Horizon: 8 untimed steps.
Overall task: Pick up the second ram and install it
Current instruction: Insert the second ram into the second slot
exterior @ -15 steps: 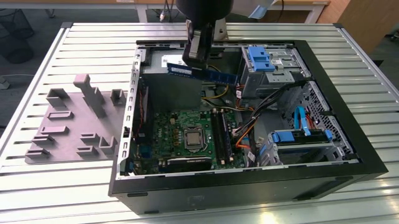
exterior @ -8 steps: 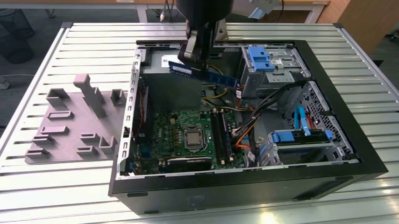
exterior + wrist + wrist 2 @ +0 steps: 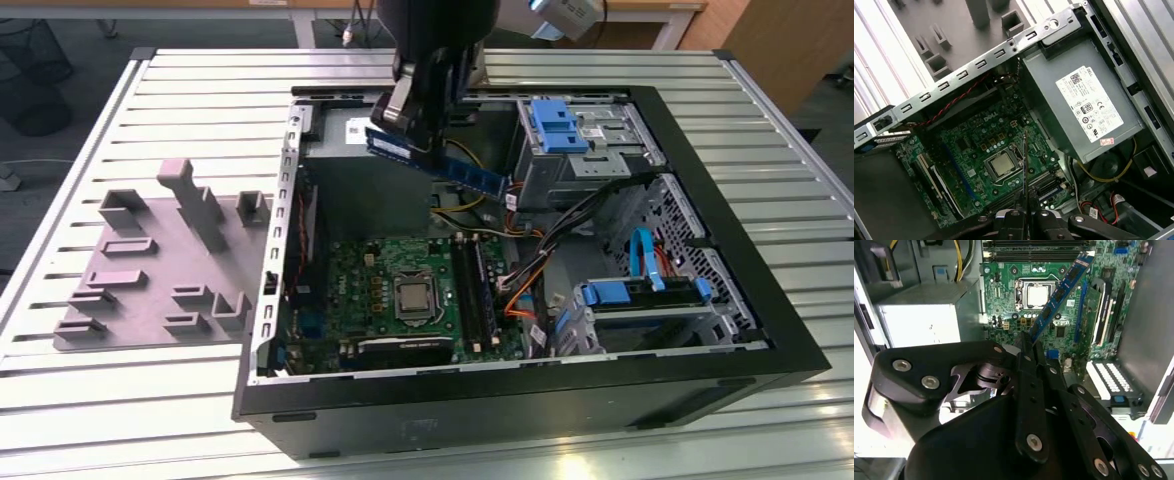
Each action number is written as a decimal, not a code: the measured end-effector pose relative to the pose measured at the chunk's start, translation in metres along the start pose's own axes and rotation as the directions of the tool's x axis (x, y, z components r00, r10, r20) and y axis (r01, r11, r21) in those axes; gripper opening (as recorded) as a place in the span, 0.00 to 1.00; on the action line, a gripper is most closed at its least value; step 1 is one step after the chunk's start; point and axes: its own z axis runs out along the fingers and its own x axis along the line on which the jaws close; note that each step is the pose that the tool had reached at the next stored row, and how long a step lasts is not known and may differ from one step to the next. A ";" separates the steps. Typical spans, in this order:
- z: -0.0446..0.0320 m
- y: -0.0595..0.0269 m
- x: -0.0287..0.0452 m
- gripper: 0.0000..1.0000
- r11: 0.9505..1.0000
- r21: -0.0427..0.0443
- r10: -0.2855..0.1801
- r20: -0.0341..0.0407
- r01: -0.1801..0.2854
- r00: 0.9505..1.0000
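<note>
My gripper [image 3: 400,138] hangs over the back part of the open computer case [image 3: 534,385], shut on the second ram [image 3: 461,172]. This blue-green stick with dark chips juts from the fingers toward the exterior view's right and tilts downward. In the second wrist view the ram [image 3: 1061,290] reaches out from the gripper [image 3: 1026,347] over the green motherboard [image 3: 1064,325]. Seen edge-on in the first wrist view, the ram [image 3: 1024,165] is a thin line rising from the gripper [image 3: 1024,212] above the processor [image 3: 1003,166]. The long black memory slots [image 3: 474,290] lie well below the stick.
A grey fixture block [image 3: 160,265] with upright pegs sits on the slatted table at the exterior view's left. Inside the case are a silver power supply [image 3: 1079,105], blue drive cages [image 3: 567,130], bundled cables [image 3: 527,285] and an expansion card [image 3: 387,350].
</note>
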 end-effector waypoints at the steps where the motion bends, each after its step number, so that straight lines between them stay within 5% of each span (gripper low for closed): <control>1: 0.0001 0.0000 0.0000 0.14 1.000 0.000 0.013 0.000 -0.013 1.000; 8: 0.0002 0.0000 0.0000 0.14 1.000 0.001 0.029 0.000 -0.029 1.000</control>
